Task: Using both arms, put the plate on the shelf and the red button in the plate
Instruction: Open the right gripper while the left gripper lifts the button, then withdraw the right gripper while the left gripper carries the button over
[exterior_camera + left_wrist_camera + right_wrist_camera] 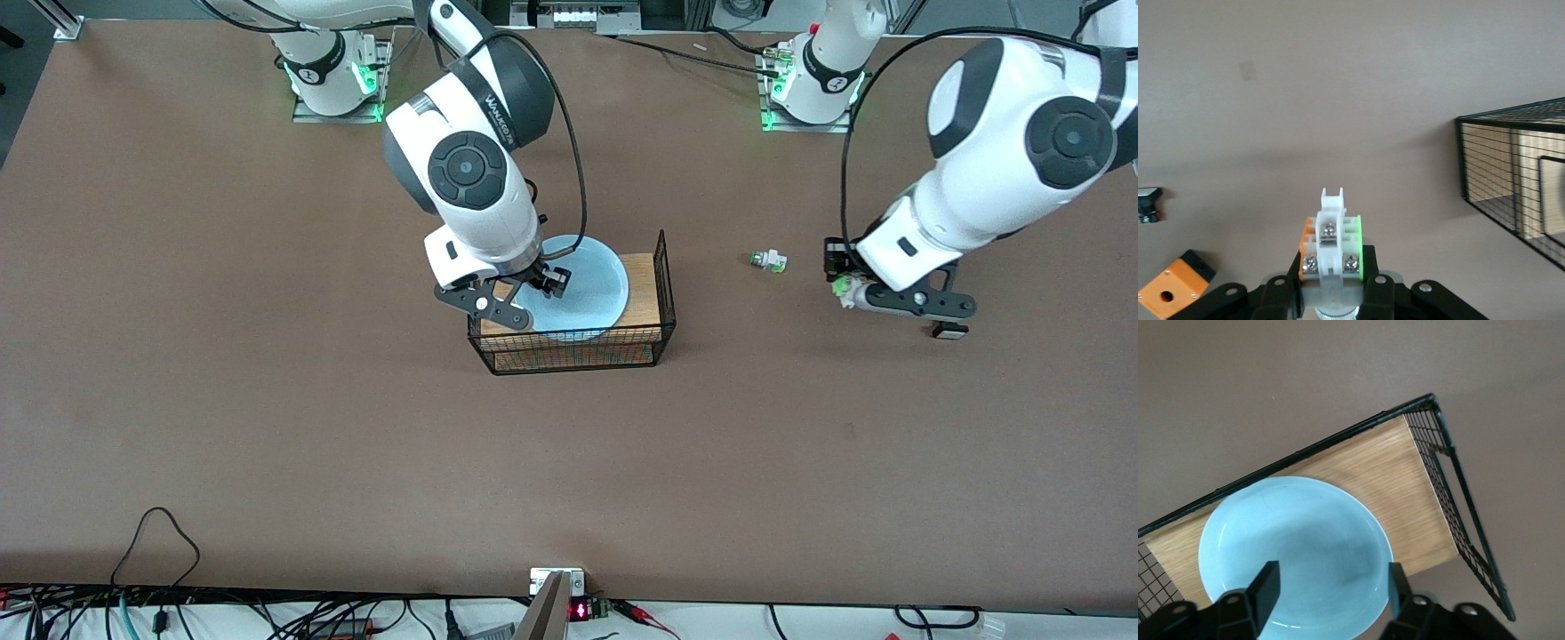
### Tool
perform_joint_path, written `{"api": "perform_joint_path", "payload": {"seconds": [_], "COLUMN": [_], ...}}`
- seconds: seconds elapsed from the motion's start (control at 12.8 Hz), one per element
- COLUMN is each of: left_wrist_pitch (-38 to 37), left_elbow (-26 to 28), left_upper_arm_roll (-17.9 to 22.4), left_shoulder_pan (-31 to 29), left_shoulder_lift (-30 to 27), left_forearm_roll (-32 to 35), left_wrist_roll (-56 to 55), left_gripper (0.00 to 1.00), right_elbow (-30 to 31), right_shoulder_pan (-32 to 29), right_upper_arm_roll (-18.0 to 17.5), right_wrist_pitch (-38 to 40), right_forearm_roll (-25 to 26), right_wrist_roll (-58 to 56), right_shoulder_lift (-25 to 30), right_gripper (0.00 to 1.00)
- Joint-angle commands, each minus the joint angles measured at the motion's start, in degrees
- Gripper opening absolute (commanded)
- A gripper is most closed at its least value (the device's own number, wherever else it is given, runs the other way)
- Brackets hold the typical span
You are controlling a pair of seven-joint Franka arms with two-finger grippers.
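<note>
The pale blue plate (591,283) (1295,550) lies in the wire rack (663,293) on its wooden floor. My right gripper (538,300) (1331,580) hangs just over the plate's rim at the right arm's end of the rack, open, with nothing between its fingers. My left gripper (841,283) (1331,270) is over bare table toward the left arm's end. It is shut on the red button (839,288) (1331,233), a small white switch part with a green side and an orange side. Its cap is hidden between the fingers.
A similar white switch part with a green cap (768,260) lies on the table between the rack and my left gripper. The left wrist view also shows the wire rack (1511,167), a black-bodied button (1148,203) and an orange box (1171,290).
</note>
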State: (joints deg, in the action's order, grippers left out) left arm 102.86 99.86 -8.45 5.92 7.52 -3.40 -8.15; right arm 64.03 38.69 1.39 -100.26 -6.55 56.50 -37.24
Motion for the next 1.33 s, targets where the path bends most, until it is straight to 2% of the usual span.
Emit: {"api": "perform_joint_path", "payload": {"seconds": [0.0,0.16,0.55,0.7,0.94,1.02,1.25], "left_wrist_pitch": [-1.8,-1.8,-1.8,-1.7,-0.7,-0.5,-0.3], "left_elbow": [-4.8,-6.4,-14.5,-16.1,-17.4,-20.2,-23.8], "left_upper_arm_roll": [0.5,0.5,0.6,0.6,0.6,0.6,0.6], "left_shoulder_pan": [3.1,5.6,13.4,15.6,20.7,21.3,23.3], "left_shoulder_lift": [3.0,4.2,11.4,13.7,17.8,19.9,23.5], "left_forearm_roll": [-2.5,-3.5,-4.7,-4.7,-4.8,-4.9,-4.9], "left_wrist_roll": [-4.2,-7.5,-21.7,-24.8,-29.1,-30.4,-31.5], "left_gripper": [0.0,0.0,0.0,0.0,0.0,0.0,0.0], "right_elbow": [-0.4,-0.4,-0.4,-0.5,-0.5,-0.5,-0.8], "right_shoulder_pan": [-0.5,-0.4,-6.6,-8.7,-15.1,-18.1,-22.3], "right_upper_arm_roll": [-0.4,-0.4,-0.3,-0.2,0.1,0.8,4.9], "right_wrist_pitch": [0.9,1.3,8.7,12.6,18.3,20.9,24.1], "right_forearm_roll": [0.8,3.6,3.3,3.9,4.3,4.8,8.5], "right_wrist_roll": [-6.0,-8.0,-8.6,-11.0,-24.3,-29.6,-45.5], "right_shoulder_lift": [2.1,2.5,6.7,9.0,11.4,11.7,13.9], "right_gripper": [1.0,1.0,1.0,1.0,1.0,1.0,1.0]}}
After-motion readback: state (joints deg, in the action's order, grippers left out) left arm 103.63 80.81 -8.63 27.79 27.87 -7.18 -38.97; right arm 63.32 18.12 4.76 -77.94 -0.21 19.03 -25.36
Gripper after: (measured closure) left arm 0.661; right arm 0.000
